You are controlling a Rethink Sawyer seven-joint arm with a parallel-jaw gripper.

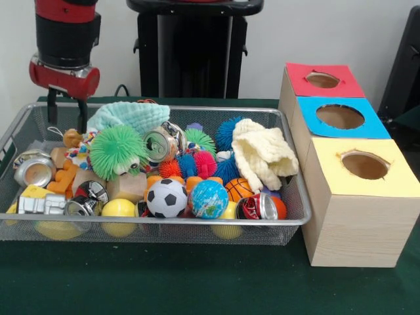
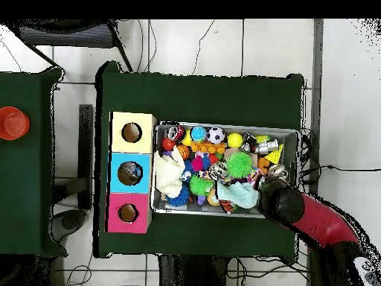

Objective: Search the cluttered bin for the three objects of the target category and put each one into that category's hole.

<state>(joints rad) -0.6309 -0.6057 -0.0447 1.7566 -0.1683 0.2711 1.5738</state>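
Note:
The cluttered bin (image 1: 164, 223), a wide silver wire-mesh basket, sits on the green table and also shows in the overhead view (image 2: 223, 125). It holds a soccer ball (image 1: 166, 197), a globe ball (image 1: 209, 198), a small basketball (image 1: 238, 189), a green spiky ball (image 1: 118, 151), crushed cans (image 1: 161, 144), a cream knit cloth (image 1: 262, 154), a teal cloth (image 1: 128, 115) and wooden blocks (image 1: 128, 187). My gripper (image 1: 67, 113) hangs open and empty over the bin's back left corner in the front view. In the overhead view the arm (image 2: 281, 199) hides it.
Three wooden boxes with a hole in each top stand in a row beside the bin: red (image 1: 321, 92), blue (image 1: 308, 121), yellow (image 1: 394, 177). The black pedestal (image 1: 190, 46) stands behind. A red round thing (image 2: 11, 123) sits on a separate table.

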